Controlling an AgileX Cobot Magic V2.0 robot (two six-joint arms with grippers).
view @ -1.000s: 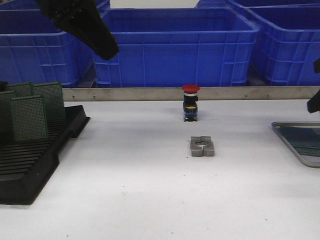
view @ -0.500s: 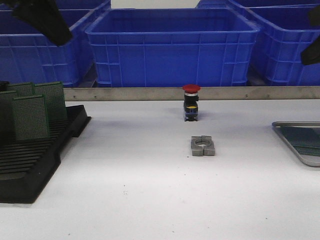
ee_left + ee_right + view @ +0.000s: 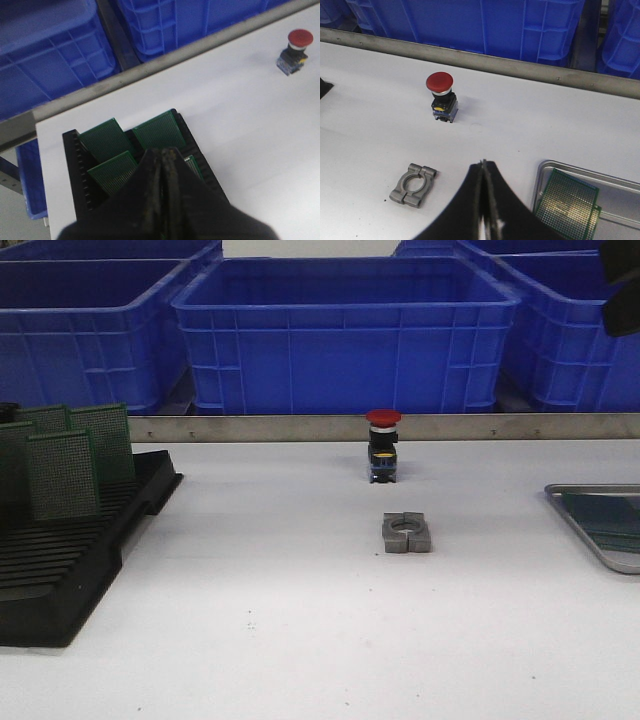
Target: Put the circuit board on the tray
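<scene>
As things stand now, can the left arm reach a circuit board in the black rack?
Probably yes: the left fingers are pressed together above the upright circuit boards in the rack, nothing between, but must open first.

- Left gripper [image 3: 164, 155]: two matte black fingers [image 3: 150, 185], broad where they leave the wrist and tapering to narrow tips, with a thin seam running down between them.
- Its finger edges look scuffed and slightly brownish along that seam.
- Right gripper [image 3: 483, 164]: same black, wedge-shaped fingers [image 3: 462, 210], smooth and unmarked.
- Front view: only a dark, blurred bit of the right arm [image 3: 622, 300] shows at the edge.
</scene>
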